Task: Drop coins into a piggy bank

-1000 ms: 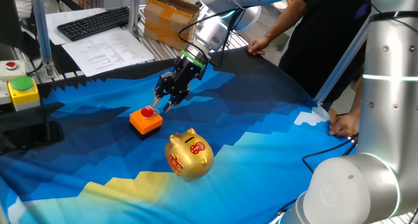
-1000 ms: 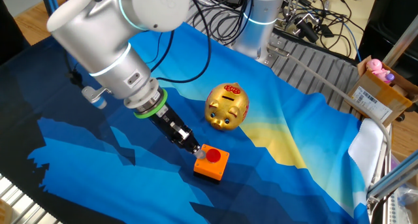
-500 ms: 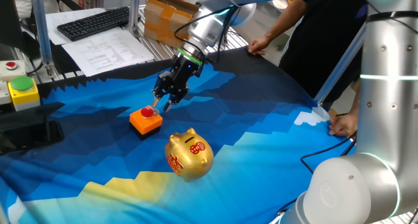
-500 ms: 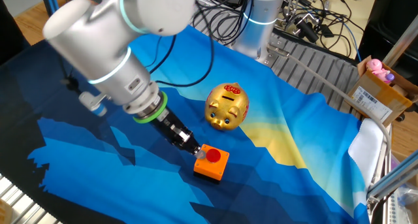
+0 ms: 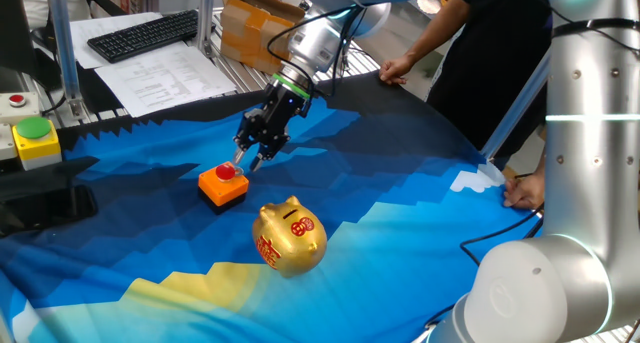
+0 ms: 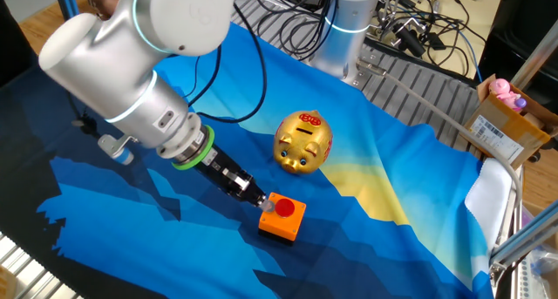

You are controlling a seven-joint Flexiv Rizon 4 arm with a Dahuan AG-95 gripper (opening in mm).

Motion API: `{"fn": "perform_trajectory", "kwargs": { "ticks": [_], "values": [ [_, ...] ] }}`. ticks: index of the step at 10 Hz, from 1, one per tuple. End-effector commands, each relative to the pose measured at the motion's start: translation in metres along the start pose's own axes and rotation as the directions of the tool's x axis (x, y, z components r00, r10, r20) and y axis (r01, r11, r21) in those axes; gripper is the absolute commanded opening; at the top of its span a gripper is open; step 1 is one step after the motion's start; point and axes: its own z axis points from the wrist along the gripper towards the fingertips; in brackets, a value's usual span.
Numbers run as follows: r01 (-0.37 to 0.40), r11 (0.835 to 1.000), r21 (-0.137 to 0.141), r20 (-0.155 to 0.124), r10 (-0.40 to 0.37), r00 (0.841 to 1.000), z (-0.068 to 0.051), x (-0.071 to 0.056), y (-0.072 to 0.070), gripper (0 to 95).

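Coins were the object of the task, and one red push button sat on top of an orange square block (image 5: 222,185) on the blue-draped desk (image 5: 400,253). The pincer (image 5: 243,164) sat right at that button, its fingertips narrowly spaced around or just beside it; whether it truly held a coin could not be told from either view. Over the last second the fingertips had stayed at the button while the arm (image 6: 139,64) above swung and tilted lower. The gold piggy bank (image 5: 289,237) stood upright near the block, apart from it, its slot facing up and unobstructed. Judged from this, the pickup was still under way and no drop had begun
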Motion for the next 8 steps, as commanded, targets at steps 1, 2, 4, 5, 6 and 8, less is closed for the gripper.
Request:
{"fn": "perform_trajectory", "kwargs": {
  "ticks": [1,2,4,5,6,8],
  "values": [
    [-0.004,1.0,-0.008,-0.001,0.004,1.0,0.003,0.0,0.0,38.0],
    [-0.005,1.0,-0.009,-0.002,0.005,1.0,0.004,0.0,0.0,38.0],
    [-0.01,1.0,-0.015,-0.012,0.01,1.0,0.007,0.001,0.003,38.0],
    [-0.01,1.0,-0.022,-0.016,0.01,1.0,0.009,0.001,0.002,38.0],
    [-0.01,1.0,-0.022,-0.015,0.01,1.0,0.01,0.002,0.003,38.0],
    [-0.013,0.999,-0.038,-0.027,0.012,1.0,0.013,0.003,0.003,38.0]
  ]
}}
